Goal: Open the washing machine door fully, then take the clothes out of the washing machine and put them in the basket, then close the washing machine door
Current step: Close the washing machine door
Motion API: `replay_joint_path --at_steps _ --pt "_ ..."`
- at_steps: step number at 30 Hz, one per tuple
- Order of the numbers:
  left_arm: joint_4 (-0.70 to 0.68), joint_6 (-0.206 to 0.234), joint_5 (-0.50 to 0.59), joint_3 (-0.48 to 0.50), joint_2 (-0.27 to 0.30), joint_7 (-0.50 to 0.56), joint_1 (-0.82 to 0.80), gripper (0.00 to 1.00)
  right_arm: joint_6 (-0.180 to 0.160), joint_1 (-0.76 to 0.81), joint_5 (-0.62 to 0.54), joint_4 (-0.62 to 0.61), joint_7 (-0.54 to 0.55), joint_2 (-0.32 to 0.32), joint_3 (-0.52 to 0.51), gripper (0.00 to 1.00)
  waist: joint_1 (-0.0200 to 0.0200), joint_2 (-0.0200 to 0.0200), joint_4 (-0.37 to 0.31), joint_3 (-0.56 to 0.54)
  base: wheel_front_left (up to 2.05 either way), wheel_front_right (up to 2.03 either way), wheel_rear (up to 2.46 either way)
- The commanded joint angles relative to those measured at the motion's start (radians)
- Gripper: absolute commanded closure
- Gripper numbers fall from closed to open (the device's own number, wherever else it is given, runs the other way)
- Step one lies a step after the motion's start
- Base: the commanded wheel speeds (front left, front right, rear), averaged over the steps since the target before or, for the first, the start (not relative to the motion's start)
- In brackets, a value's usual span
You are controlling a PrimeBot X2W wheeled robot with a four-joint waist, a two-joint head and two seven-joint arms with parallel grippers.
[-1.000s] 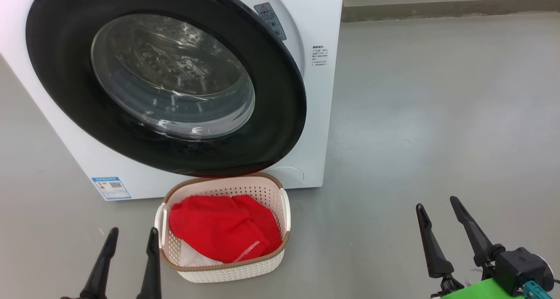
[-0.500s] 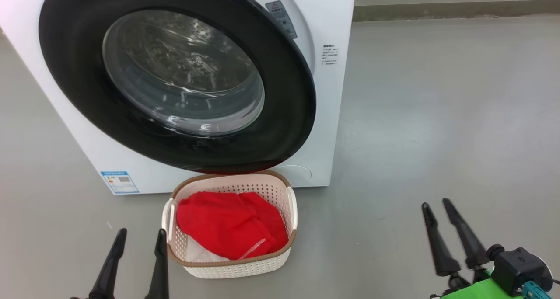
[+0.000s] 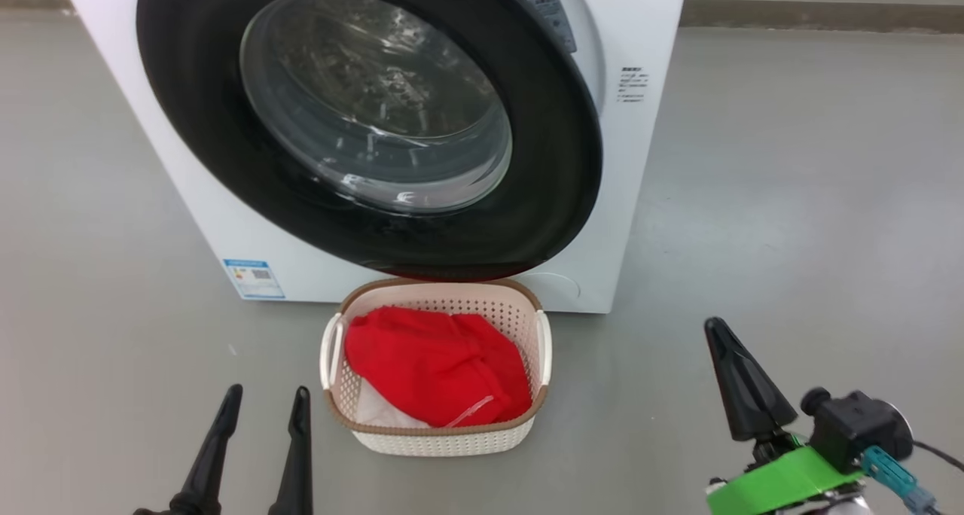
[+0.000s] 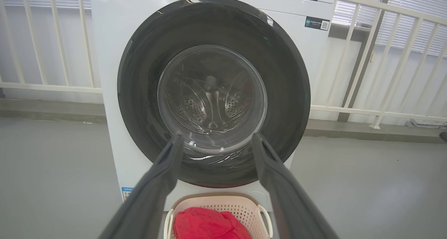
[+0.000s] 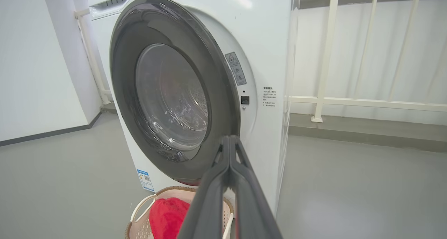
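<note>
Lying in basket (image 3: 437, 443) before washer (image 3: 640, 18): red clothes (image 3: 437, 364). Door (image 3: 557, 169) covers washer front. Left gripper (image 3: 268, 388) spread wide, empty. Right gripper (image 3: 714, 327) pinched together, holding nothing.

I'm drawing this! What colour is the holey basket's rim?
Brown, woven-look, on the cream perforated plastic basket; best in head view.

Grey floor (image 3: 791, 199), white railing (image 5: 384, 103) above a low grey kerb (image 5: 366, 127).

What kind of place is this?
Probably a laundry corner, maybe a balcony: a white washing machine, a basket of red clothes before it, and a white railing behind.
</note>
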Motion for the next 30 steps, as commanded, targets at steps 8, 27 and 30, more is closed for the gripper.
replay_joint_path --at_steps 8,27,30 --pt "-0.042 -0.020 -0.002 0.008 -0.002 -0.012 -0.081 0.00 0.006 -0.174 -0.022 0.039 -0.006 -0.011 0.061 1.00 0.0000 0.0000 0.077 0.069 0.00 0.00 0.00" --pt "-0.065 -0.046 0.016 -0.011 -0.025 -0.012 -0.152 0.00 0.006 -0.475 -0.009 0.216 -0.006 -0.074 0.102 1.00 0.0000 0.0000 0.163 0.202 0.00 0.00 0.00" --pt "-0.064 -0.051 0.017 -0.015 -0.030 -0.012 -0.163 0.00 0.006 -0.526 -0.005 0.250 -0.006 -0.085 0.115 1.00 0.0000 0.0000 0.171 0.218 0.00 0.00 0.00"
